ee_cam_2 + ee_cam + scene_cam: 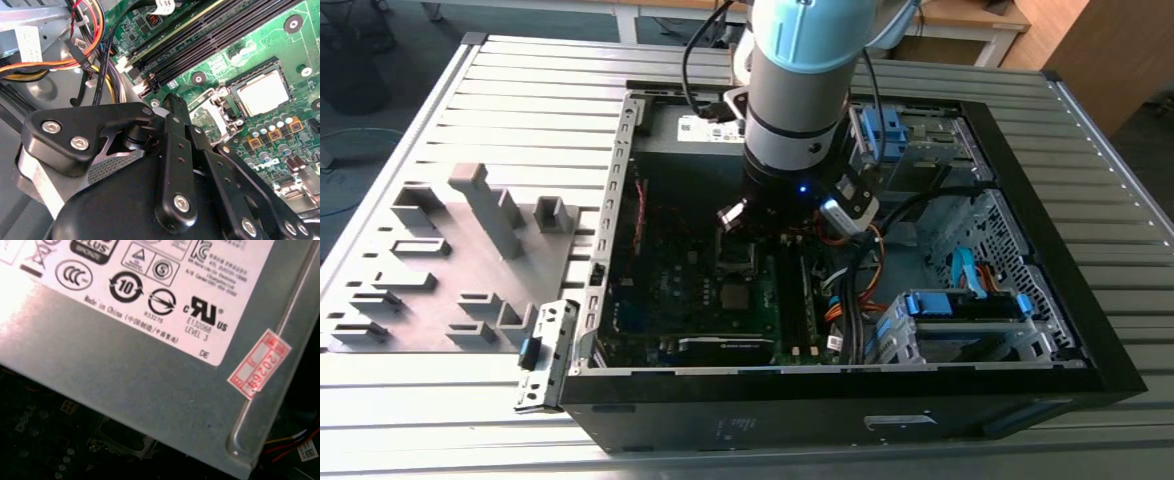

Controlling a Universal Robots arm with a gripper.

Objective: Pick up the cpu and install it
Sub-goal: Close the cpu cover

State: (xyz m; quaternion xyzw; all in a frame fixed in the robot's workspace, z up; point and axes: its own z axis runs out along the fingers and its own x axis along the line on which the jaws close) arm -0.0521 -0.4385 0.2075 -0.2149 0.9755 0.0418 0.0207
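The cpu (262,92), a flat silvery-grey square, lies in its socket on the green motherboard (240,55), with the metal load plate (215,117) swung up beside it. In the exterior view the cpu (738,295) sits low in the open computer case (1041,250). My gripper (172,102) hangs just short of the socket, its black linkage in the foreground, with nothing seen in it. In the exterior view the gripper (736,222) is inside the case, under the pale blue arm, above the socket area.
Black memory slots (200,45) run beside the socket. Orange, red and black cables (85,55) bunch near the gripper. The grey power-supply box with its white label (150,365) is close to the wrist. A grey tray of blocks (454,260) lies at the exterior view's left.
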